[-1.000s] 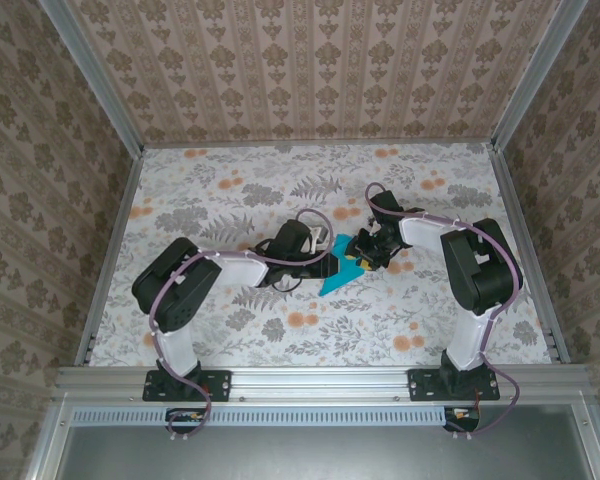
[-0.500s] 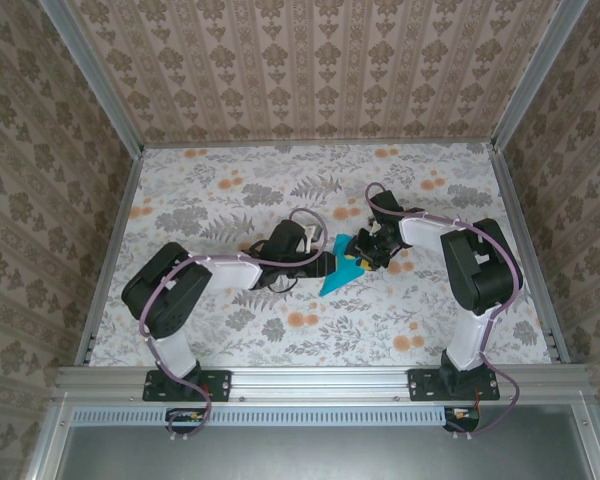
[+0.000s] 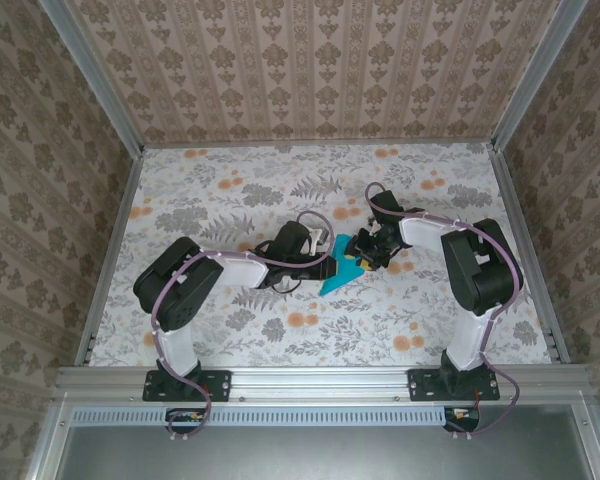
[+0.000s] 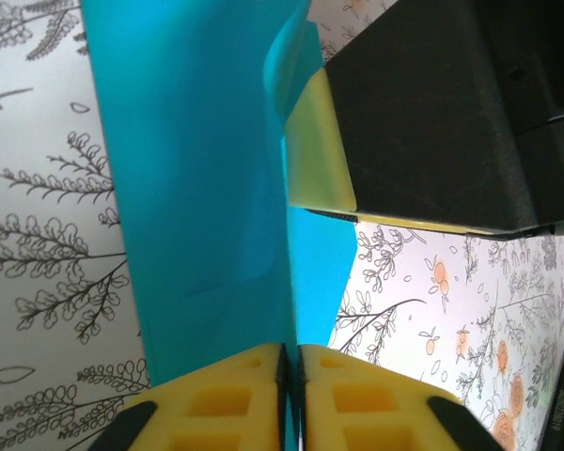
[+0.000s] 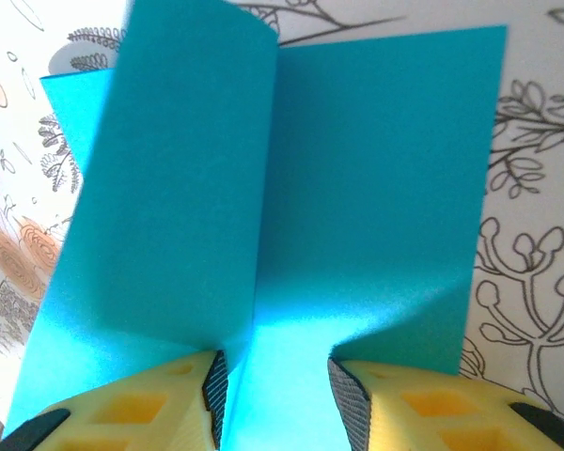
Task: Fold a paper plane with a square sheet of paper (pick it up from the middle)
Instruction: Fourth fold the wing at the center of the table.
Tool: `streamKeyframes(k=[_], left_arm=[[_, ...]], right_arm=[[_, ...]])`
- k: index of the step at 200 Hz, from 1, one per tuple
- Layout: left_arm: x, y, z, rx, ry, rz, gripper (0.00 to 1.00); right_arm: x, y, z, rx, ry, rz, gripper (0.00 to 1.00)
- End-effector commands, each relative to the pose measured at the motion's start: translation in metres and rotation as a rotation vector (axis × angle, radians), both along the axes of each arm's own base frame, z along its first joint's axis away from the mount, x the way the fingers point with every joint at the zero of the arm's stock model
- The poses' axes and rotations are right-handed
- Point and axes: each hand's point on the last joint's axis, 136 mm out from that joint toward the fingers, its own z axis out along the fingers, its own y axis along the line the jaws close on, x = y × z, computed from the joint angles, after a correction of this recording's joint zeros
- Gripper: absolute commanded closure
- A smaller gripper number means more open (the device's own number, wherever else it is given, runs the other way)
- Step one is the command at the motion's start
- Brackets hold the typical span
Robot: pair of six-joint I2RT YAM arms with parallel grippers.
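Flowery print covered the worktop (image 3: 230, 190), and patterned walls stood all round it. Near the middle of the top view lay the square sheet of thin teal-blue paper (image 3: 333, 282), already creased. The left arm (image 3: 230, 268) and the right arm (image 3: 430, 230) reached in to it from either side.

The left jaws were shut tight. Their yellow pads (image 4: 226, 399) met at the bottom of the left wrist view and nipped the paper right on its fold line. That grip looked meant to stop the crease from slipping.

The right jaws stood a little apart at the bottom of the right wrist view. Their yellow pads (image 5: 423, 404) were both over the paper and did not squeeze it. One flap (image 5: 179, 169) stood up on the left of that frame, while the rest lay flat on the worktop. I think the right jaws were there to push that flap over so the next fold would land straight.

A pointed plane shape was already showing, so a good part of the folding seemed to be done.
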Motion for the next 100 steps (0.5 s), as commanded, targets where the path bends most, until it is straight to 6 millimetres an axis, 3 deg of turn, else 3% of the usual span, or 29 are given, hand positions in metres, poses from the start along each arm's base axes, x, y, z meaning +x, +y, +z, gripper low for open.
streamKeyframes(k=[1,47,69,100], left_arm=[[0.006,-0.007,0.009,-0.027,-0.053,-0.035,0.91],[0.007,-0.007,0.011,-0.028,-0.072,-0.066,1.00],[0.006,-0.006,0.008,-0.026,-0.054,-0.069,1.00],[0.004,-0.009,0.005,-0.054,-0.021,-0.078,1.00]], right_arm=[[-0.046,-0.045,-0.056,-0.227,0.157,0.015,0.56],[-0.016,-0.016,0.000,-0.021,-0.070,0.129,0.54],[-0.015,-0.007,0.024,0.054,-0.148,0.170,0.51],[-0.016,0.002,0.041,0.131,-0.228,0.210,0.45]])
